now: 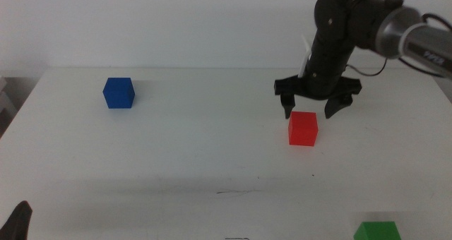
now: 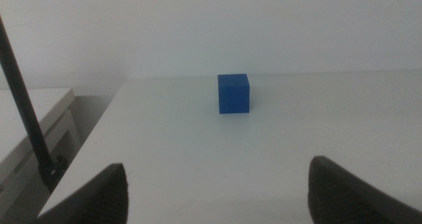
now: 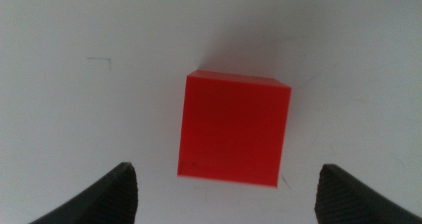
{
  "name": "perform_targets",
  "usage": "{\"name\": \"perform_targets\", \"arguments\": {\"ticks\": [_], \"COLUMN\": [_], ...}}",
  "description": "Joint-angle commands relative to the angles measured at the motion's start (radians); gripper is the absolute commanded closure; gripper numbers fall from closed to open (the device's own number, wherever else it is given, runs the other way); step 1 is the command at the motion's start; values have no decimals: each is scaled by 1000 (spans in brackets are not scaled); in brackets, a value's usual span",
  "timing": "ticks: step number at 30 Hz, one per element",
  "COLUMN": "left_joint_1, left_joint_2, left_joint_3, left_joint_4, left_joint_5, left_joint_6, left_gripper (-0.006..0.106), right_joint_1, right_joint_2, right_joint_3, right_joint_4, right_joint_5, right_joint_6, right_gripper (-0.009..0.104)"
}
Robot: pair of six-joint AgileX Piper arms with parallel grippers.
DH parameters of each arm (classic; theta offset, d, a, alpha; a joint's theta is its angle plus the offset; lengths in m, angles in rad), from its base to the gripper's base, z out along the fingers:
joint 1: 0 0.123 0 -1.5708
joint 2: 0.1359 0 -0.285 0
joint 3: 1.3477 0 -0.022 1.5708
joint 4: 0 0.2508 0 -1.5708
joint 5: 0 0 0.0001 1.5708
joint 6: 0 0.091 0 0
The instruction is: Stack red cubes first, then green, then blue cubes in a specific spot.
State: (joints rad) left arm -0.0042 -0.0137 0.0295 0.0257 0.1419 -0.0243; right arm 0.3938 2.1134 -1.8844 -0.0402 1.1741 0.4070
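Jaws of right gripper [image 1: 308,114] spread wide, hovering just above red cube [image 1: 303,128], which sits on table [image 1: 183,141], right of centre. You're at first step: picking red. Next: descend, straddle cube squarely, close. Left gripper [image 2: 217,191] waits, released.

Right claw [image 1: 309,110] hangs spread just above the red cube [image 1: 303,128], blue cube [image 1: 119,93] well apart

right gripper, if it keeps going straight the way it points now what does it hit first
Most likely the red cube: the right gripper points down at it, open, jaws wider than the cube. Its height above the cube is unclear.
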Motion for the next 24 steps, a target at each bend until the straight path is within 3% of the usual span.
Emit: {"name": "perform_targets", "arguments": {"ticks": [1,9,13,18,24], "left_joint_1": [-7,-7,-7,-7,-7], "left_joint_2": [-24,-24,-24,-24,-24], "left_joint_3": [-2,-2,-2,-2,-2], "left_joint_4": [-11,-11,-11,-11,-11], "left_joint_5": [-80,-80,-80,-80,-80], "left_joint_6": [-6,-6,-6,-6,-6], "left_gripper": [7,7,7,7,7], "right_joint_1": [-1,-17,-25,-28,-19], "right_joint_2": [-37,22,42,53,43], "right_joint_3": [-33,-33,-33,-33,-33], "right_joint_4": [-14,-24,-26,-26,-27], "right_joint_5": [-30,-55,-74,-105,-109], "right_joint_6": [-8,32,53,100,119], "right_gripper": [16,18,26,49,89]}}
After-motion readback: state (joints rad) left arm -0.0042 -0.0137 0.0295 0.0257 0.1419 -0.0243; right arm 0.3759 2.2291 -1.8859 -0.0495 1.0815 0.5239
